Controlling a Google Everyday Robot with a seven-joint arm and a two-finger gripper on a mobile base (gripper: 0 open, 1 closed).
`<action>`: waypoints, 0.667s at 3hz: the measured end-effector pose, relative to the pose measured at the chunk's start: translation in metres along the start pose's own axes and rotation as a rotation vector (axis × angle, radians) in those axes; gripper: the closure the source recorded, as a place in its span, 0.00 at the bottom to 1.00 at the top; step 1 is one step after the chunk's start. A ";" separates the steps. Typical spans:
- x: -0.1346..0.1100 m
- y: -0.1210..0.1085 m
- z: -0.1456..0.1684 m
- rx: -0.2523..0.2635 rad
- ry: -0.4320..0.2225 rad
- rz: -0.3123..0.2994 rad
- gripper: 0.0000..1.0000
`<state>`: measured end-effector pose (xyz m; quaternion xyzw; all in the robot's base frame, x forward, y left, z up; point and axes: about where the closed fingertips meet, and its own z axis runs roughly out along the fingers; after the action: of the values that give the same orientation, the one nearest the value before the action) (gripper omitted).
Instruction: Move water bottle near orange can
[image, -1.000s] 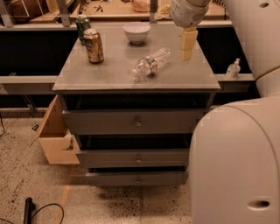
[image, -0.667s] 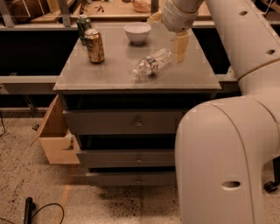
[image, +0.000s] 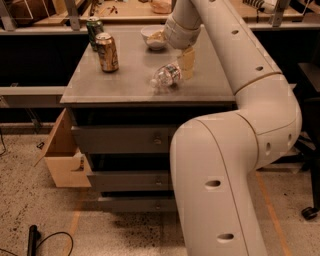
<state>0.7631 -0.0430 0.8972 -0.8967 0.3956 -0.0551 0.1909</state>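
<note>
The water bottle lies on its side on the grey cabinet top, clear and crinkled with a red-and-white label. The orange can stands upright at the left part of the top, well left of the bottle. My gripper hangs from the big white arm just right of the bottle's upper end, its pale fingers pointing down close to the bottle.
A darker green-marked can stands behind the orange can. A white bowl sits at the back of the top. The cabinet has drawers; an open cardboard box stands on the floor at the lower left. A workbench runs behind.
The arm has swung left and forward, filling more of the view. The gripper has moved left and down to the bottle's right end. Bottle and cans have not moved.
</note>
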 end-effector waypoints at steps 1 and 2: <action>-0.007 -0.010 0.033 -0.033 -0.018 -0.078 0.18; -0.012 -0.013 0.056 -0.059 -0.038 -0.119 0.41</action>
<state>0.7782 -0.0095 0.8510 -0.9247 0.3395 -0.0375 0.1683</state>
